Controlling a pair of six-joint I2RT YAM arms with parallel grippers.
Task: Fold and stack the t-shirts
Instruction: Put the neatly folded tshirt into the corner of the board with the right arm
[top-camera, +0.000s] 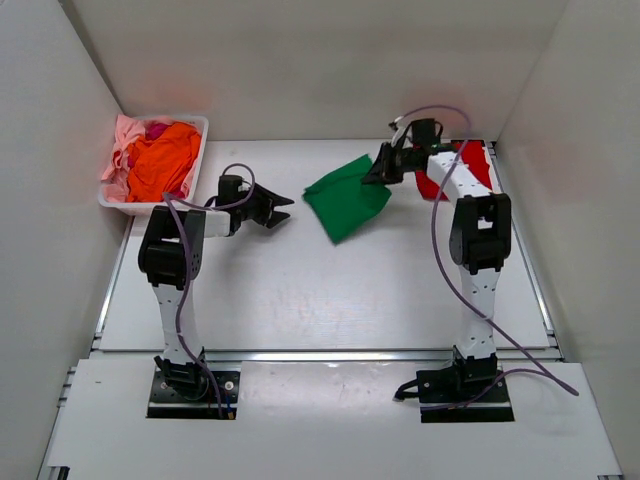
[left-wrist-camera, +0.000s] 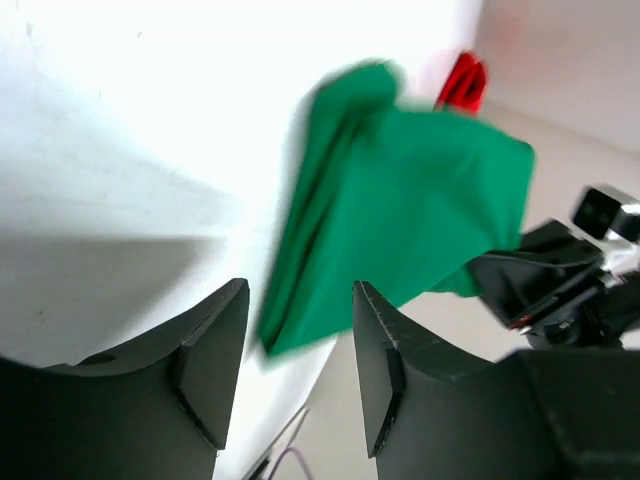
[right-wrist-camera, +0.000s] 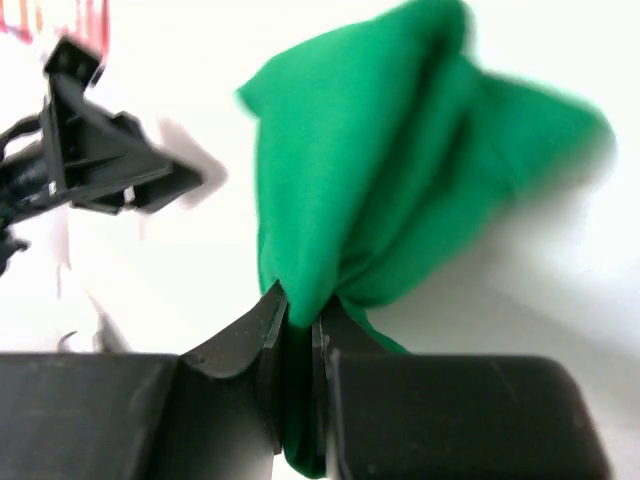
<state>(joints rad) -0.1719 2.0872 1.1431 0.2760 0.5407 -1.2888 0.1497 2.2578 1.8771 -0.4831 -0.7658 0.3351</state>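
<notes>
Looking down from the top camera, I saw the green t-shirt (top-camera: 347, 197) as a folded square over the table (top-camera: 300, 300), between my two arms. One edge was raised in my right gripper (top-camera: 383, 170). My left gripper (top-camera: 278, 210) hung near it, apart from the cloth. The red t-shirt (top-camera: 478, 165) lay behind my right arm and was mostly covered. An orange t-shirt (top-camera: 165, 160) and a pink t-shirt (top-camera: 120, 150) filled the white basket (top-camera: 200, 140); what lay below them was hidden.

In the left wrist view, my left fingers (left-wrist-camera: 215, 350) were spread, with nothing between them. The green cloth ahead was blurred at its edges.

In the right wrist view, my right jaws were pressed together on a thick fold of the green t-shirt (right-wrist-camera: 400, 180). I judged the cloth light, soft and limp, so it would sag from one pinch. A second hold at a corner of the hem would support it better. I could make out no collar, sleeve or hem, and could not tell whether the low end touched the table.
</notes>
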